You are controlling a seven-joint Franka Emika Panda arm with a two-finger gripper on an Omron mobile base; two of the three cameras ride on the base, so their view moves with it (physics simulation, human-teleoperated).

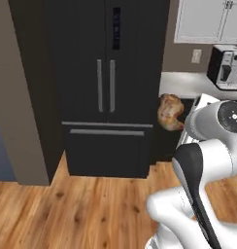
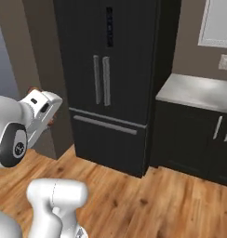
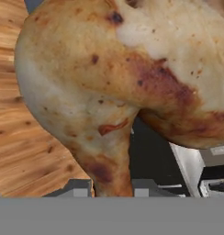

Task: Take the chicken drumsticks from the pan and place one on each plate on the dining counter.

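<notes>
One golden-brown chicken drumstick (image 3: 109,82) hangs in the air, with my gripper (image 3: 113,189) shut on it. Its thin end runs down between the two dark fingertips (image 3: 79,188) and its plump end looms close to the hand camera. In the left base view the same drumstick (image 1: 170,112) is held at the end of my white arm, in front of the dark cabinets just right of the fridge. The second drumstick, the pan, the plates and the dining counter are out of view.
A tall black fridge (image 1: 108,87) stands straight ahead on a wooden floor (image 1: 81,204). To its right a grey counter (image 2: 199,93) tops dark cabinets, with a coffee machine (image 1: 227,65) on it. A brown wall panel (image 1: 13,97) flanks the fridge's left.
</notes>
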